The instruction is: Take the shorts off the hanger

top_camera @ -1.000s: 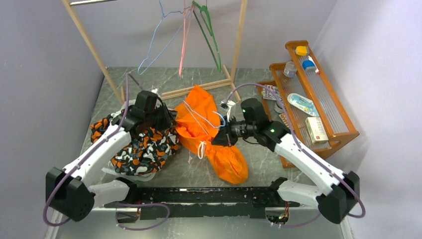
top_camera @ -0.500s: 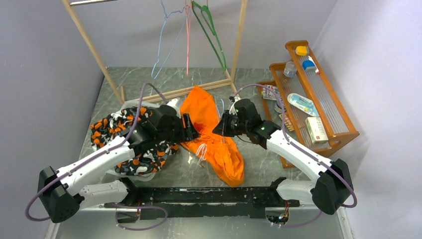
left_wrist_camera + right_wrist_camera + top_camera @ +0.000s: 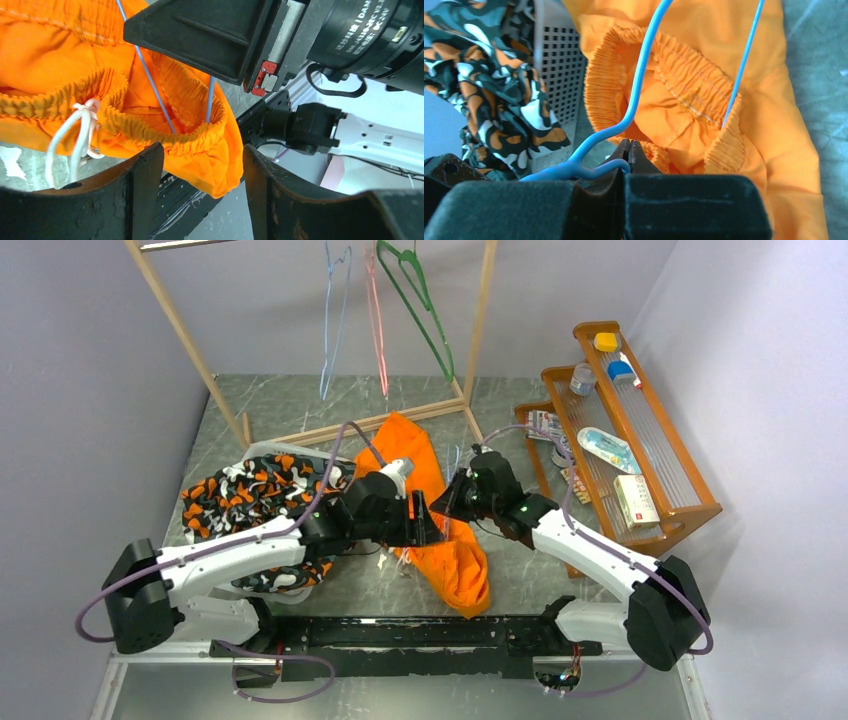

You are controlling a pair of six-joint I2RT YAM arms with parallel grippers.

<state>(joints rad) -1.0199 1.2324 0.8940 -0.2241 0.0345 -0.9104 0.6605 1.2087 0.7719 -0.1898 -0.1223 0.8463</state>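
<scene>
Pinching the blue hanger (image 3: 642,70) threaded through the shorts (image 3: 45,50), the right gripper (image 3: 628,146) may lose that thin wire if the left gripper (image 3: 200,170), jaws spread beside the shorts, yanks them.

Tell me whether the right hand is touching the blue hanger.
Touching. The right wrist view shows the right hand shut on the blue hanger, beside the shorts.

Orange shorts (image 3: 462,565) on blue wire hanger (image 3: 639,85).
Crumpled on the table (image 3: 250,405); hanger wires enter the open elastic waist; white drawstring (image 3: 75,127) loose.
</scene>
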